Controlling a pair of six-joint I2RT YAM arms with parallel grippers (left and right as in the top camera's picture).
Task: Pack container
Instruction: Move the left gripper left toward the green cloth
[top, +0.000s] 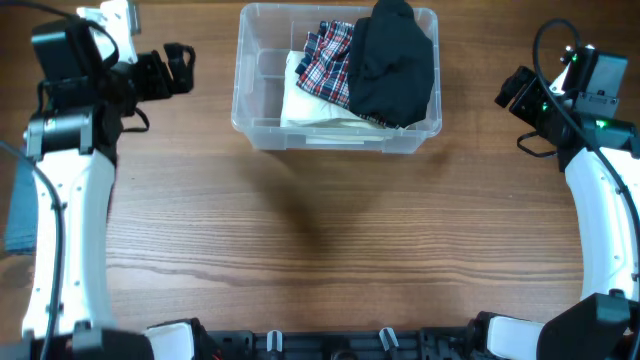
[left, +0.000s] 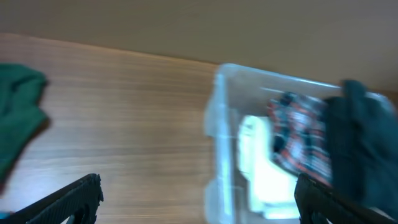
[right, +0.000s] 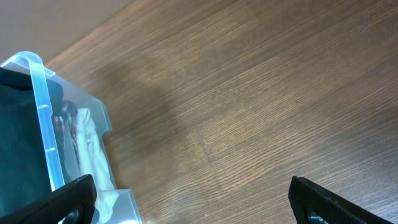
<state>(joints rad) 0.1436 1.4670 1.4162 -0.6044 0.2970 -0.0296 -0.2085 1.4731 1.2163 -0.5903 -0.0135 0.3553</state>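
Observation:
The clear plastic container (top: 257, 95) stands at the back middle of the table. Inside lie a white folded garment (top: 305, 100), a red-and-blue plaid garment (top: 330, 62) and a black garment (top: 392, 65) draped over its right side. My left gripper (top: 178, 70) is open and empty, left of the container. My right gripper (top: 512, 90) is open and empty, right of the container. The left wrist view, blurred, shows the container (left: 224, 137) with the garments between the open fingers (left: 196, 199). The right wrist view shows the container's corner (right: 40, 99) at left, with the fingers (right: 193, 199) wide apart.
A dark green cloth (left: 15, 112) lies on the table at the left in the left wrist view. A blue-grey object (top: 20, 205) sits at the table's far left edge. Bare wooden tabletop (top: 320, 240) spreads in front of the container.

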